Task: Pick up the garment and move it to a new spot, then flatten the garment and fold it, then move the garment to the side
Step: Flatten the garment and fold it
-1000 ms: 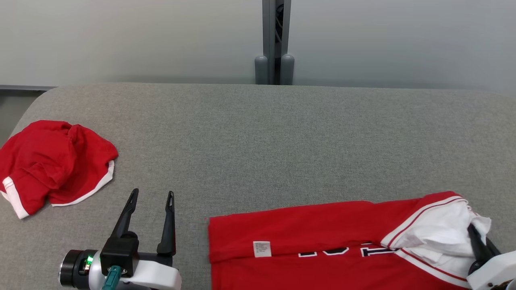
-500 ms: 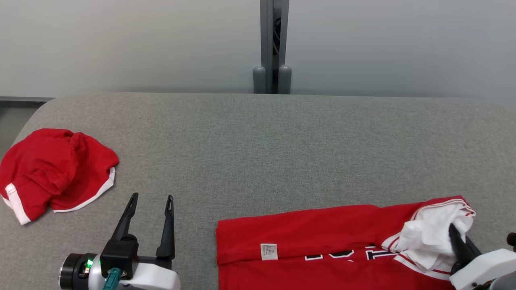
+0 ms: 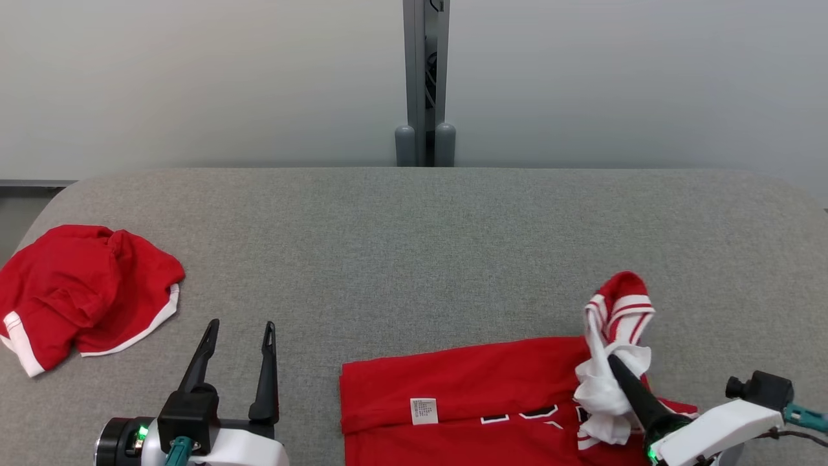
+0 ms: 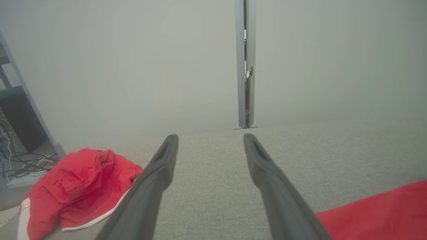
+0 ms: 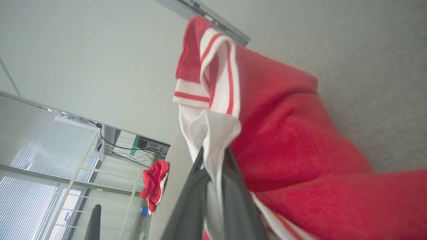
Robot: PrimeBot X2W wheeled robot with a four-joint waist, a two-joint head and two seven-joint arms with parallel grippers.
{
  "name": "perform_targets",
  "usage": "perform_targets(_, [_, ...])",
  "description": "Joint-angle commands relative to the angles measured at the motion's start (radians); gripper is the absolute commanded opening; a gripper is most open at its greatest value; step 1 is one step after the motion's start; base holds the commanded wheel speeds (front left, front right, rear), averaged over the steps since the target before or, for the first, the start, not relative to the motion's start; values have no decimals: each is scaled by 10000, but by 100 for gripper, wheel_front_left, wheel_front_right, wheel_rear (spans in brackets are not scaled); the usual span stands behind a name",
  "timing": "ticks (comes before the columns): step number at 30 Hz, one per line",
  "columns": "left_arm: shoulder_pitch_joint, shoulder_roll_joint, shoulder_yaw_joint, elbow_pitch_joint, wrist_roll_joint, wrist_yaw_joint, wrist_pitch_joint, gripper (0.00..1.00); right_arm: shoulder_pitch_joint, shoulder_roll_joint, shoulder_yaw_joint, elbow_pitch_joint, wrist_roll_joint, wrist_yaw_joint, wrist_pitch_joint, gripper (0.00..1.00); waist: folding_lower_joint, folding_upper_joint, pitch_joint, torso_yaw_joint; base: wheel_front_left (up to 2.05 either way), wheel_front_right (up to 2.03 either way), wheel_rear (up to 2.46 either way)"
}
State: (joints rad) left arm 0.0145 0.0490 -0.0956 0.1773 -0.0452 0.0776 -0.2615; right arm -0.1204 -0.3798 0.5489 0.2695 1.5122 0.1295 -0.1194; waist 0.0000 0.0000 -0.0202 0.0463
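White forearms (image 3: pixel 246 450), long dark fingers (image 3: pixel 266 369), green lights (image 3: pixel 141 432)

head: high, facing down | wrists: low, close | shared: red jersey (image 3: pixel 479 378)

Grey bench (image 3: pixel 414 246) w/ red jersey (image 3: pixel 466 382) & crumpled shorts (image 3: pixel 84 285) (far left).

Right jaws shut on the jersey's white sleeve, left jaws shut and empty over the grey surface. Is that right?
No: the left gripper has its jaws open, empty, per the left wrist view. The right gripper is shut on the white sleeve of the jersey.
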Motion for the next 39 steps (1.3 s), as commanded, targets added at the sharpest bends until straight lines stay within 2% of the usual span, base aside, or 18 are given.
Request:
perform_targets(1, [46,29,17,-4,-44,49,-28,100,147,94,-68,-186,264,22,93,0,0,0,-1,1,0,0,0])
perform_targets(5, [49,31,-37,-23,-126,102,-28,100,301,608,-43,-714,914,22,347,0,0,0,74,49,0,0,0])
perform_targets(17, [-193,35,-109,7,-417,297,-28,100,466,2272,473,-889,2598,24,592,0,0,0,322,541,0,0,0])
perform_targets(24, [-245,34,-241,32,-595,422,-28,100,113,2637,1040,-636,2970,22,373,0,0,0,353,741,0,0,0])
perform_targets(39, [-396,30,-209,68,-571,333,-28,100,-746,2964,2252,111,3728,24,224,0,0,0,661,1056,0,0,0])
